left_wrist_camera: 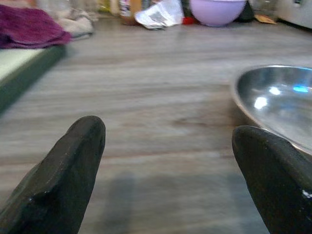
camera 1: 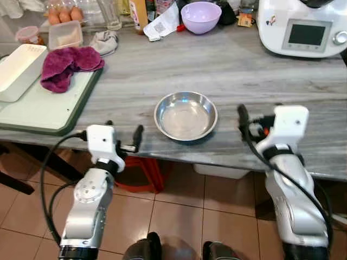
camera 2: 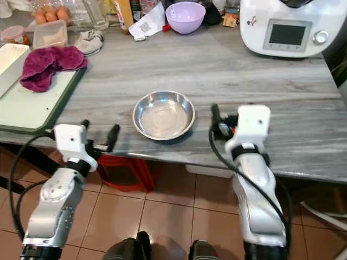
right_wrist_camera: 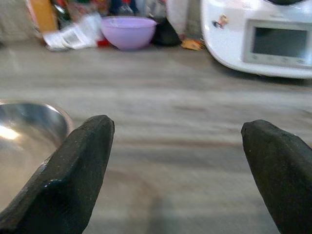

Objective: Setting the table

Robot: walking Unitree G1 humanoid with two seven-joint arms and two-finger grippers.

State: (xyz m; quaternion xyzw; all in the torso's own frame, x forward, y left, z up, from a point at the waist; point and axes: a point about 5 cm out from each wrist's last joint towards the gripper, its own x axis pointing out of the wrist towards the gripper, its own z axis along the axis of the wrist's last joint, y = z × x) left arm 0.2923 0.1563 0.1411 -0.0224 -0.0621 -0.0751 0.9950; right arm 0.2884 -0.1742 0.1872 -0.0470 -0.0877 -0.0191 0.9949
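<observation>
We've got the steel bowl [camera 1: 186, 115] sitting near the table's [camera 1: 244, 70] front edge, squarely between our left gripper [camera 1: 123, 136] and right gripper [camera 1: 252, 122] (both spread wide, empty), the left marginally closer.

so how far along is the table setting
Early on. One steel bowl sits empty near the front edge of the table. Nothing is in hand: the left gripper and right gripper are open, one on each side of the bowl. No cutlery or other dishes are laid beside it yet.
</observation>
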